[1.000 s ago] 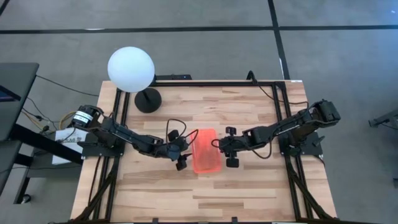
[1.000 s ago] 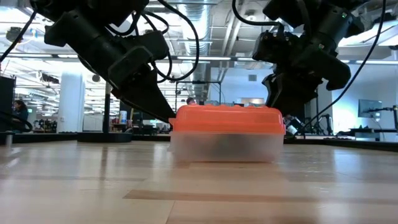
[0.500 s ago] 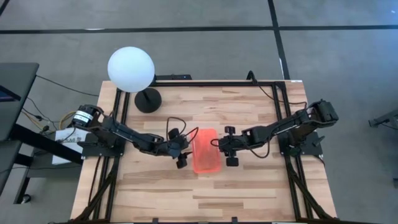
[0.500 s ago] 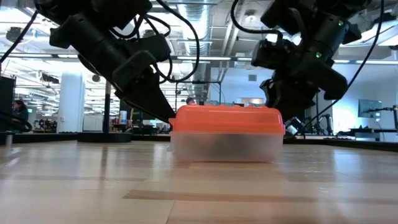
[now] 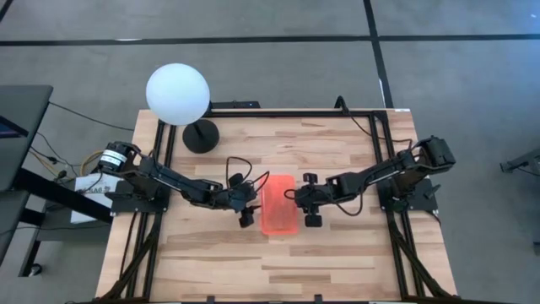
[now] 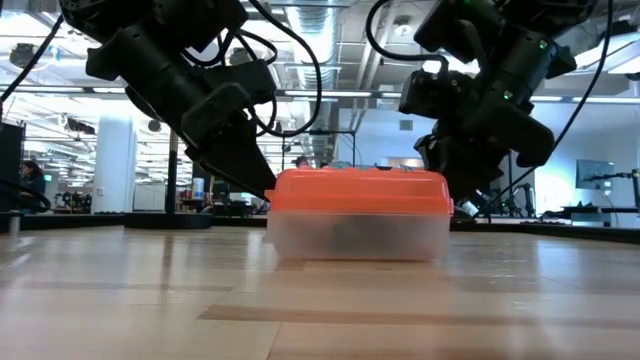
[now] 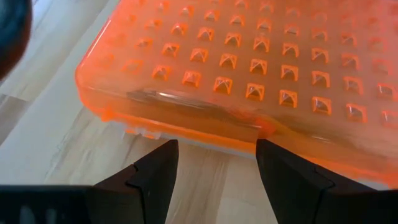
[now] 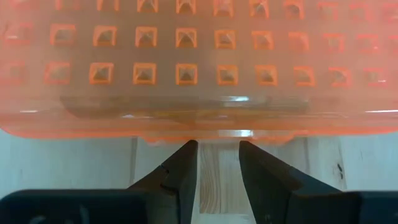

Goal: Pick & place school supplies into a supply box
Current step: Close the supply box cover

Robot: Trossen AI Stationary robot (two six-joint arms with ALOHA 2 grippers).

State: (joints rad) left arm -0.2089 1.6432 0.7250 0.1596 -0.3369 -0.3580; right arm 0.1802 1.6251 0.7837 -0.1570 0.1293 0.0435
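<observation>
**Reader:** Wooden slats make up the worktop, seen from above, with a white globe lamp at its far left corner. What sits in the middle?

**Describer:** The supply box, clear plastic under a bright orange studded lid, lies flat at the centre with the lid on. No pencils, pens or scissors show loose on the wood.

**Reader:** Where are the arms?

**Describer:** One on each side of the box. The left tool is at the box's left long edge, fingers about half apart, tips at the lid's rim. The right tool is at the right long edge, fingers about a quarter apart, tips just short of the rim. Neither is pinching anything that I can see.

**Reader:** What has changed in the last second?

**Describer:** Both tools have crept inward. The left reached further along the wood toward the box; the right closed the small gap on its side. From table height, the box has slid slightly toward the left tool's side. Finger spacing has not altered.

**Reader:** Meaning what for the task?

**Describer:** My reading is that the supplies are already inside, and the arms are now squaring or pressing the lidded box between them.
</observation>
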